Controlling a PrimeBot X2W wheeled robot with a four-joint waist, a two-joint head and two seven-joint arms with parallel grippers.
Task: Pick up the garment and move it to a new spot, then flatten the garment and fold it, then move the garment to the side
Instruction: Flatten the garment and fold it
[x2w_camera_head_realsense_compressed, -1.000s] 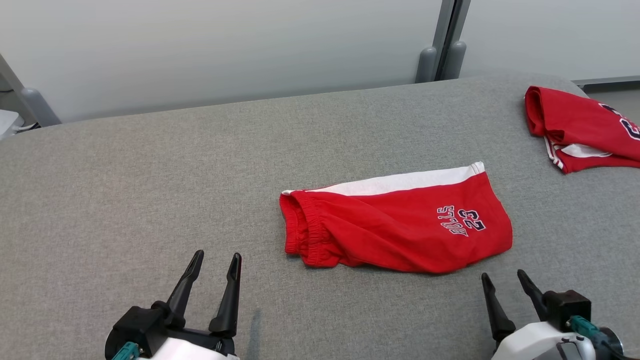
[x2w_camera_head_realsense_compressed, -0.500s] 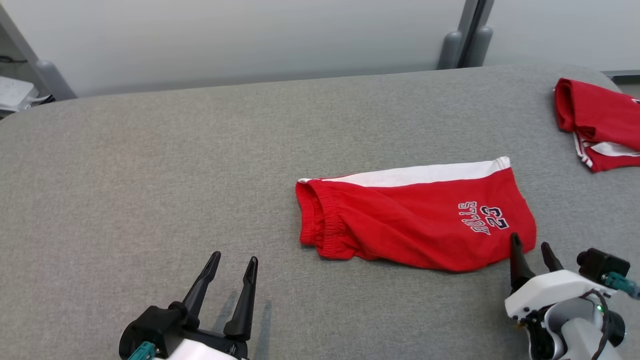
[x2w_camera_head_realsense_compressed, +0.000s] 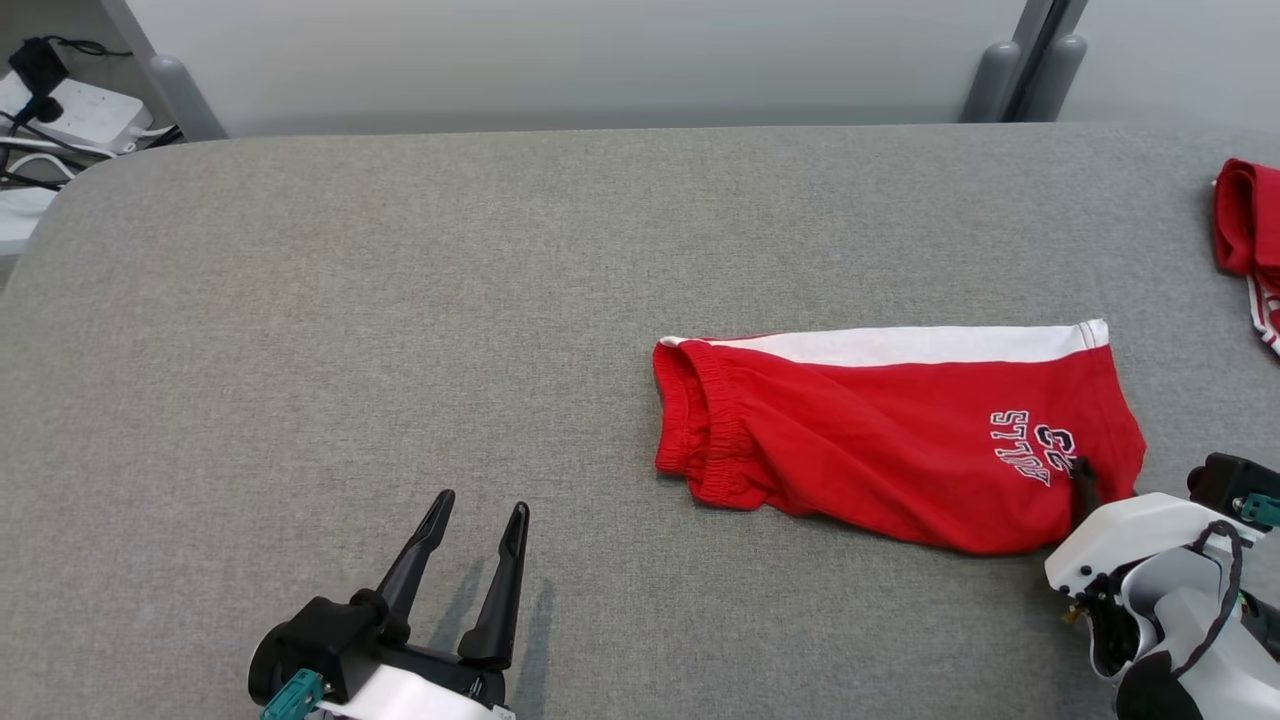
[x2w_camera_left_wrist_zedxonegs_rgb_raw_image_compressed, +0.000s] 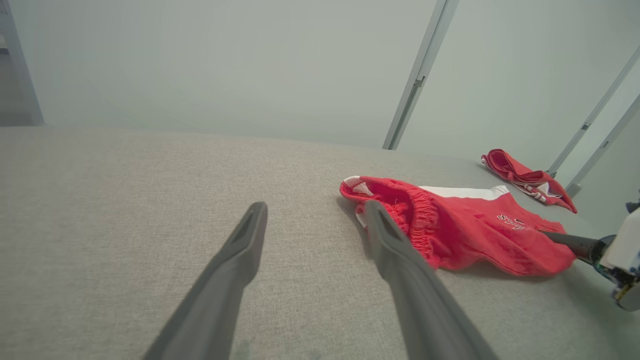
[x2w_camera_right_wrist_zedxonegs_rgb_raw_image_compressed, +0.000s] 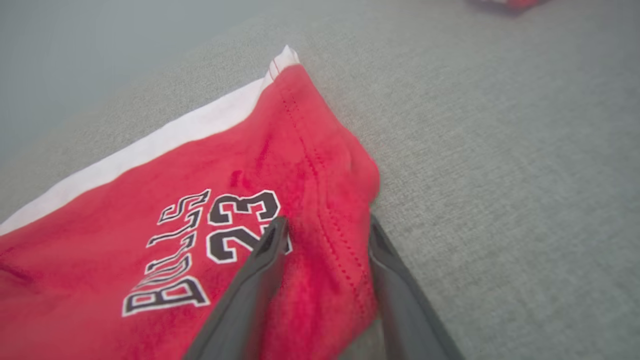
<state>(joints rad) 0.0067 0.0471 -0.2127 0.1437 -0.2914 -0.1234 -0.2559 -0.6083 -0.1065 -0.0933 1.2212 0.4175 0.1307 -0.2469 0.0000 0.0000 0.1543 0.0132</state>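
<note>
**Right claw.** The right gripper (x2w_camera_right_wrist_zedxonegs_rgb_raw_image_compressed: 326, 225) stood at the hem end of the red shorts (x2w_camera_head_realsense_compressed: 880, 450). Its two dark fingers (x2w_camera_right_wrist_zedxonegs_rgb_raw_image_compressed: 250, 290) were apart and straddled a raised ridge of the stitched hem. One finger lay on top of the cloth, its tip touching the "BULLS 23" print (x2w_camera_right_wrist_zedxonegs_rgb_raw_image_compressed: 227, 245). The other sat at the outer edge of the hem, against the grey upholstered surface (x2w_camera_head_realsense_compressed: 400, 300). Red fabric filled the gap between them. The fingers were not yet pinching the cloth.

**Left claw.** The left gripper (x2w_camera_head_realsense_compressed: 482, 503) sat low over the grey surface with its fingers spread wide and nothing between them. It touched no cloth.

**Garment.** The shorts lay flat on the surface, directly ahead of the right claw and extending away towards the left-claw side. The elastic waistband (x2w_camera_head_realsense_compressed: 705, 430) was the end farthest from the right claw. It lay ahead of the left claw and off towards the right-claw side, clear of the fingertips. A white side stripe (x2w_camera_head_realsense_compressed: 930, 345) ran along the edge of the shorts far from both claws.

**Other items.** A second red garment (x2w_camera_head_realsense_compressed: 1245, 220) lay folded well beyond the right claw, apart from the shorts. A white power strip with cables (x2w_camera_head_realsense_compressed: 80, 110) sat off the surface, far beyond the left claw on its outer side.
</note>
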